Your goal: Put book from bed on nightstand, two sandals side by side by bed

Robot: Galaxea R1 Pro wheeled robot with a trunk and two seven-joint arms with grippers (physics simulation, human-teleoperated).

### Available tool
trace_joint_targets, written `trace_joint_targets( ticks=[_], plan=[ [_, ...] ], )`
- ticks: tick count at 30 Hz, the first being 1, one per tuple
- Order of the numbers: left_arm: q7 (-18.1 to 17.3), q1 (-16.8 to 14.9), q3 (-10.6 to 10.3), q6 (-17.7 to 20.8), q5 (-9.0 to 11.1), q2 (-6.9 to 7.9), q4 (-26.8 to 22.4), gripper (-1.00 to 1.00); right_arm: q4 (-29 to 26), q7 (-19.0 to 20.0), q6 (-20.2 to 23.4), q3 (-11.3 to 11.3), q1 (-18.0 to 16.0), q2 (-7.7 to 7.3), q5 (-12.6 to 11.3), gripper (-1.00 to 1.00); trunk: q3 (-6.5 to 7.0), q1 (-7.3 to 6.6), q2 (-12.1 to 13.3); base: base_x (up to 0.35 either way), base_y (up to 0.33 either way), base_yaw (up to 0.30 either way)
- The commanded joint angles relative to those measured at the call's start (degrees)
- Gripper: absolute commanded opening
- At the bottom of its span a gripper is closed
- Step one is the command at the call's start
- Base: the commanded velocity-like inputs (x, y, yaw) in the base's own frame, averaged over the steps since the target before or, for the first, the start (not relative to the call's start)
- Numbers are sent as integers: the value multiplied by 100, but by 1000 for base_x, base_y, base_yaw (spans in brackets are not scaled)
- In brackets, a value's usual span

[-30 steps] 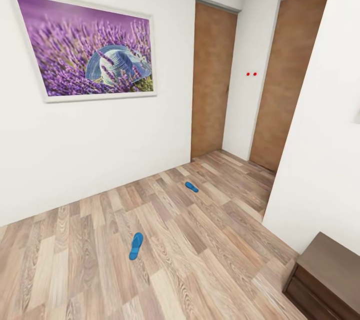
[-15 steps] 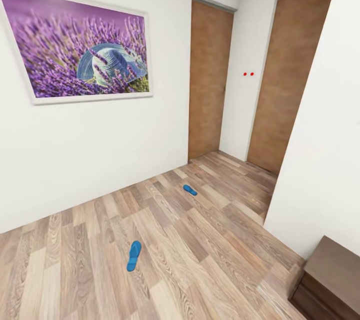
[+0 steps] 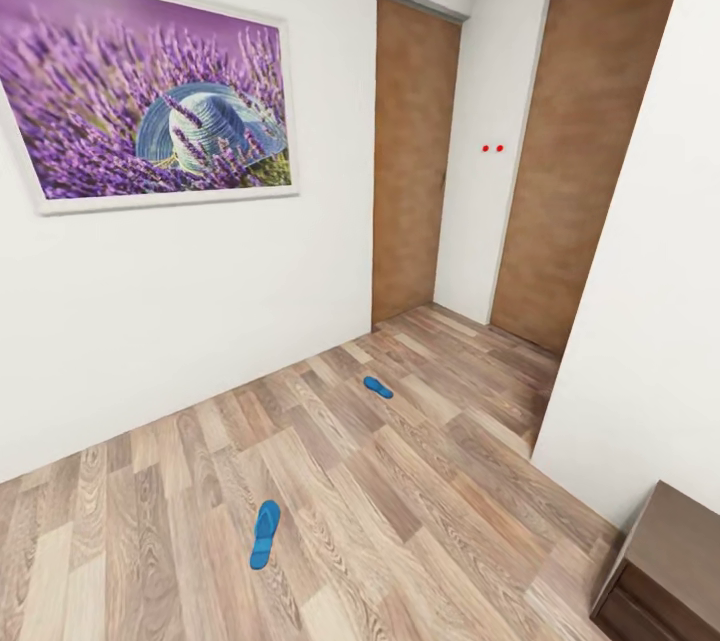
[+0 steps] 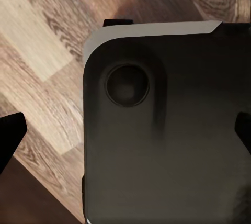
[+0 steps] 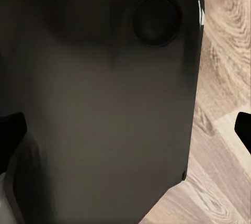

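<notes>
Our left end effector (image 4: 125, 130) and right end effector (image 5: 125, 124) hang spread and empty above the robot's dark base, parked for driving. Ahead, the two sandals, near (image 3: 265, 533) and far (image 3: 378, 387), lie well apart on the wood-plank floor (image 3: 420, 511); a nightstand (image 3: 672, 571) edges in at right.

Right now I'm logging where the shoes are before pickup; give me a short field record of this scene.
room: white walls, wood-plank floor
near sandal: flat on the floor, apart from the other
far sandal: flat on the floor, toward the doors
sandals together: no, well apart
doors: left door and right door, both brown, shut
wall picture: lavender with a hat
cabinet: dark brown, at lower right
grippers: fingertips at wrist-view edges, spread, holding nothing
</notes>
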Motion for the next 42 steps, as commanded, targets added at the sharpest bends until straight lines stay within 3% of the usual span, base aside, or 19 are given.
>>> trace_joint_targets(
  ticks=[1,42],
  plan=[
    [-2,-1,9,-14,2,0,-1,100,8,-2,2,-4,-6,0,-1,100,-5,2,-3,184,120,-62],
    [-2,-1,10,-14,2,-4,-1,100,8,-2,-14,3,-6,0,12,100,-5,2,-3,183,120,-9]
  ],
)
